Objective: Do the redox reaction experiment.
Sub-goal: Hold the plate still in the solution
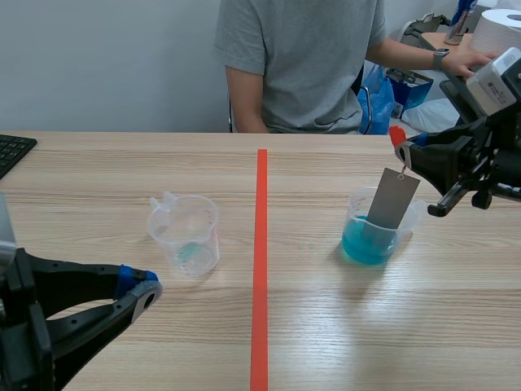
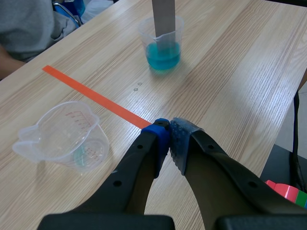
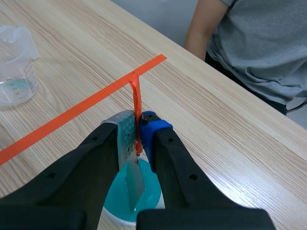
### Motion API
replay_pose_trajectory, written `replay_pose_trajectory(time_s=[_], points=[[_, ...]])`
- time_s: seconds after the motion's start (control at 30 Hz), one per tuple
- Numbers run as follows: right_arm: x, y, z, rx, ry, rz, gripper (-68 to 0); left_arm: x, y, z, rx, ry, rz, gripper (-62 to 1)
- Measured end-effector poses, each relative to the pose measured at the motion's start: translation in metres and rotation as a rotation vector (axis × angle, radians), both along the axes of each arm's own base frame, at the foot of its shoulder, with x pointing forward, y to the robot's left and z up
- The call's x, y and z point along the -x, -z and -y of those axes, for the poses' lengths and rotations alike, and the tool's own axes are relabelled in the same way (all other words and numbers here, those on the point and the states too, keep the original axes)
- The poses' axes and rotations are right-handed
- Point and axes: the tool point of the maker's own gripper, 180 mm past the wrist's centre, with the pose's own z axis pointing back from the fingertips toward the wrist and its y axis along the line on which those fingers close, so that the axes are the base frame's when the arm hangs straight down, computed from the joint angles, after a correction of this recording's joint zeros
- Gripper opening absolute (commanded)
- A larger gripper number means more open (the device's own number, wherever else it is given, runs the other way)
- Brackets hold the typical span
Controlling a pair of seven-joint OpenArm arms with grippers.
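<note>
The right pincer (image 3: pixel 139 132) pinches the red strap (image 3: pixel 135 100), the best hold on a thin, stiff metal plate (image 1: pixel 392 198), probably light and slippery, standing in the cup (image 1: pixel 370 240) near the table (image 1: pixel 326 326)'s right edge. The left pincer (image 2: pixel 170 139) is closed on nothing.

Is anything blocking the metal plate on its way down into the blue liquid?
Nothing visible. The grey plate, hanging by its orange tag from the right gripper, already has its lower end in the beaker of blue liquid.

Bright, even light here: soft, faint shadows pool close beside the clear cup (image 1: pixel 186 236) and blue cup (image 1: pixel 370 240), with a mild sheen on the tabletop (image 1: pixel 326 326).
</note>
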Motion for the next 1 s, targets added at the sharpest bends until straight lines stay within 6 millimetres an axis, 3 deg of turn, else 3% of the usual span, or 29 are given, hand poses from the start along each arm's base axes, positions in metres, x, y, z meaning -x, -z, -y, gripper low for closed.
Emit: replay_pose_trajectory(time_s=[1.0], points=[[0.0002, -0.0045, -0.0036, 0.009, -0.011, 0.010, -66.4, 0.0000, 0.0000, 0.0000, 0.000, 0.000, 0.000, -57.5]])
